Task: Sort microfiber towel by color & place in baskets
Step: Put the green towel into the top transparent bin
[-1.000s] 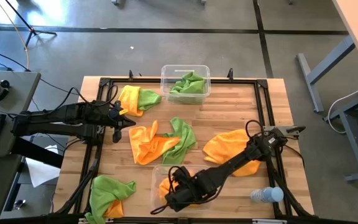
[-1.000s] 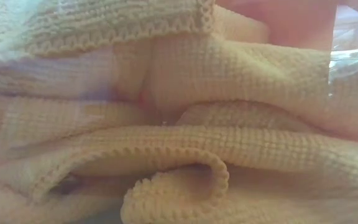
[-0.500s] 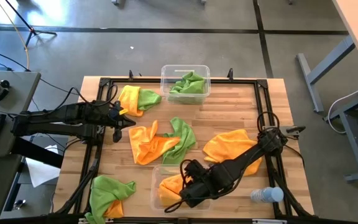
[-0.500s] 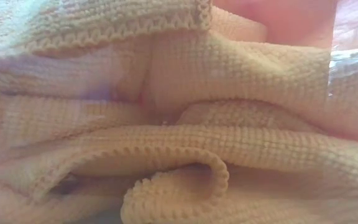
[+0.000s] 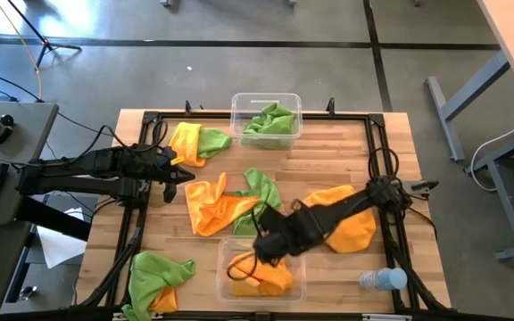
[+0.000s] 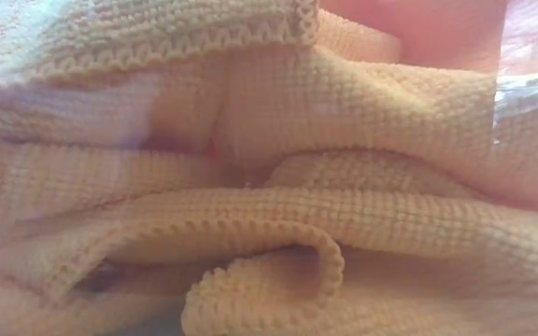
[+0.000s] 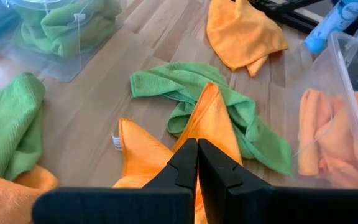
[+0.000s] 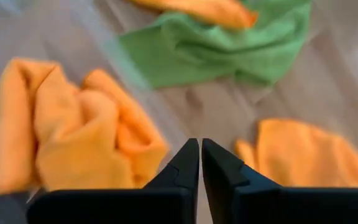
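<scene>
**Orange towel delivered; right arm clear of the near basket**

Since a second ago the right gripper (image 5: 261,245), fingers together and empty, has lifted out of the near basket (image 5: 224,278), leaving an orange towel (image 5: 261,272) bunched inside. One sort appears complete. The far basket (image 5: 239,105) holds green towels (image 5: 270,119). Mixed towels (image 5: 230,203) remain mid-table, more lying at the near-left corner (image 5: 154,276). The left gripper (image 5: 178,174), fingers pressed together, waits at the left. The low view shows only folded cloth (image 6: 250,187) at close range; the high and left wrist views give the layout.
</scene>
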